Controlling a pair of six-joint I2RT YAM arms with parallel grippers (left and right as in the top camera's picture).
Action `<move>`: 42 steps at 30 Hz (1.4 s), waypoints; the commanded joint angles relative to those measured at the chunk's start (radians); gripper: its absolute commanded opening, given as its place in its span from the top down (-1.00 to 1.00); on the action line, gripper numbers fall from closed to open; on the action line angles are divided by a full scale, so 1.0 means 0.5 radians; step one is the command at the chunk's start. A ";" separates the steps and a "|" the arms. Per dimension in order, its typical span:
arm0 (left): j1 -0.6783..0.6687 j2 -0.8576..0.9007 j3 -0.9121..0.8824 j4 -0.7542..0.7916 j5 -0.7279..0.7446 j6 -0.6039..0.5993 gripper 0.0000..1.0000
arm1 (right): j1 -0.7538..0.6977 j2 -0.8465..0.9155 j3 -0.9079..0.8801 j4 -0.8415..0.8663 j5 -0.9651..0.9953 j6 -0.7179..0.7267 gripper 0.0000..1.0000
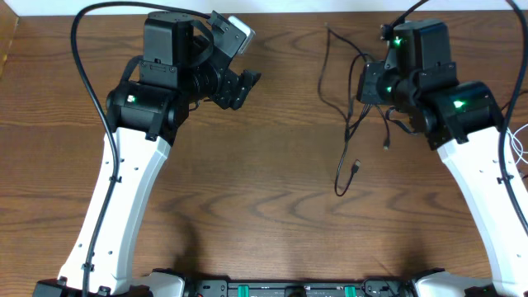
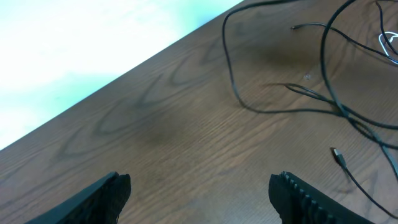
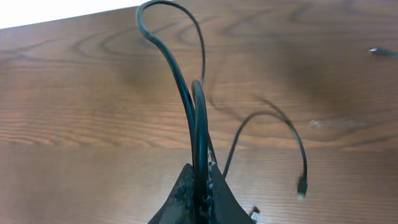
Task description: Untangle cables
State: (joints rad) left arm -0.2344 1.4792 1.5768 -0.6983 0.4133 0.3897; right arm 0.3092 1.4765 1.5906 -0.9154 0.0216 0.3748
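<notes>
Your right claw (image 3: 199, 190) is pinched shut on a loop of the black cables (image 3: 198, 118), upper right of the overhead frame, so this looks like the pull-apart step. Left claw (image 2: 200, 183) hangs wide and empty. Next I'd drag that strand toward the bare table (image 1: 247, 206) at centre. The top edge is close, so steer clear of it.
</notes>
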 commanded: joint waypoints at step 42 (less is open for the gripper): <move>0.008 0.019 0.007 0.008 0.020 -0.002 -0.52 | -1.662 0.208 0.734 -0.540 0.571 -0.218 0.98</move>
State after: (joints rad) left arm -0.2344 1.4792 1.5768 -0.6983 0.4137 0.3901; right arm -0.5026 1.5314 1.9366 -1.1858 0.2718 0.2462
